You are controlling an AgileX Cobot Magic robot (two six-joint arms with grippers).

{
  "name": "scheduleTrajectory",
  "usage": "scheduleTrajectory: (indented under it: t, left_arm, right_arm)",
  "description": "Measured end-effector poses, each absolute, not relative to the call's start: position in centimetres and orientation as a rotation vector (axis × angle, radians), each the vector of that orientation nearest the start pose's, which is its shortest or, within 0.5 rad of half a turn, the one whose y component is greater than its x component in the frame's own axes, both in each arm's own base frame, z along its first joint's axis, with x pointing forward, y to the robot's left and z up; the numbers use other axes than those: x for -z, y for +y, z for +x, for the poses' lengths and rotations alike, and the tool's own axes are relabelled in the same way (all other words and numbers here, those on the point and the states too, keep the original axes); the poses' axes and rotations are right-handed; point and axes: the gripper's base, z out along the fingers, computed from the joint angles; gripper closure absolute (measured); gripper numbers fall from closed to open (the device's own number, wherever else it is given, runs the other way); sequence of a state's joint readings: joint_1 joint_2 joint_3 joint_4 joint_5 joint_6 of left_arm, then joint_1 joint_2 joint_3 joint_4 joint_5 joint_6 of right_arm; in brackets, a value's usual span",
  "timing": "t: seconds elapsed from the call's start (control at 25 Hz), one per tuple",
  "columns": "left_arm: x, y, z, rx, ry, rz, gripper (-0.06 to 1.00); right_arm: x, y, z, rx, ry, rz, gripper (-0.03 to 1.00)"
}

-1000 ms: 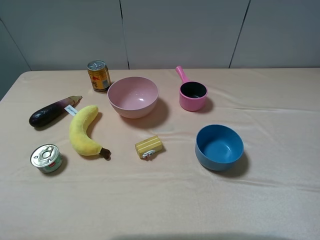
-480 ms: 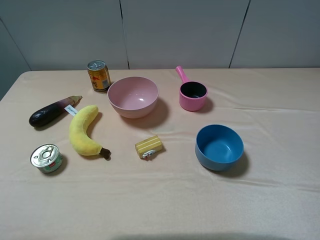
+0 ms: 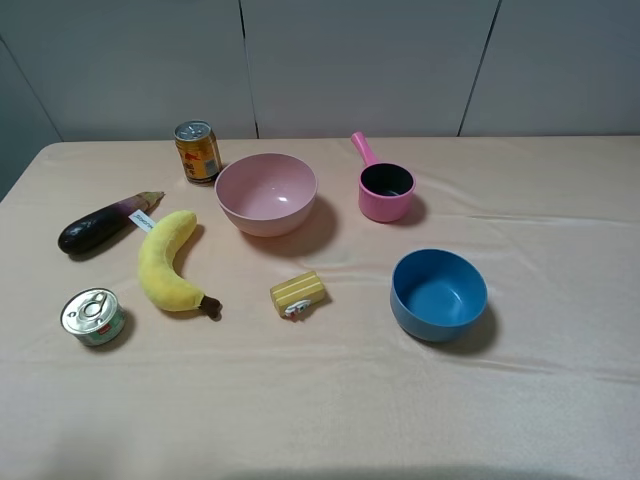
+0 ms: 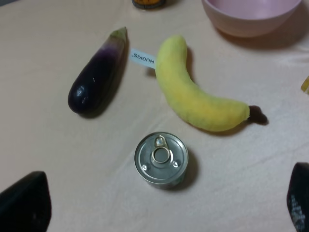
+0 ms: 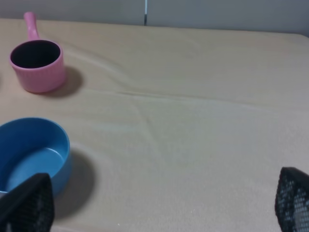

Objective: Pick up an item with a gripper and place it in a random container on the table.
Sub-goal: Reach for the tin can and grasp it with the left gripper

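Note:
The item, a short squat tin can [image 3: 92, 316] with a silver pull-tab lid, stands near the table's front left. In the left wrist view the can [image 4: 161, 159] sits a little ahead of my left gripper [image 4: 161, 205], which is open, its black fingertips [image 4: 24, 203] wide apart with nothing between them. The container, a round blue bowl [image 3: 438, 294], rests empty at the right of centre. My right gripper [image 5: 159, 203] is open beside the blue bowl [image 5: 30, 153], holding nothing. Neither arm shows in the exterior high view.
A yellow plush banana [image 3: 168, 262] and a purple eggplant [image 3: 100, 224] lie just behind the can. A pink bowl [image 3: 266, 193], an orange-gold drink can [image 3: 197, 151], a small pink handled pot [image 3: 385, 190] and a small yellow block [image 3: 298, 293] also stand on the tan cloth.

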State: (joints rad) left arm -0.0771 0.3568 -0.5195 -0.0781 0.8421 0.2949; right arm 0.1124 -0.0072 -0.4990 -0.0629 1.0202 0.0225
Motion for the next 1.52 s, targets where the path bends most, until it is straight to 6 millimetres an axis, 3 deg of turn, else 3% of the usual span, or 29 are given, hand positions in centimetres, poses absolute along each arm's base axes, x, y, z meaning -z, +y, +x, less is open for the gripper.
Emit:
scheduleTrajectory:
  t: [0.36, 0.92, 1.52]
  left_arm:
    - [-29.0, -2.6, 10.1, 0.023, 2.221, 0.563, -0.05]
    - [-27.4, -4.4, 18.4, 0.033, 2.505, 0.629, -0.05]
    - [-22.8, -4.5, 21.4, -0.049, 2.735, 0.750, -0.05]
  right_arm:
    - [-28.0, -0.5, -0.4, -0.012, 1.994, -0.088, 0.27]
    - [-28.0, -0.5, -0.4, -0.012, 1.994, -0.088, 0.27]
    - [-28.0, -0.5, -0.4, -0.012, 1.994, -0.088, 0.27]
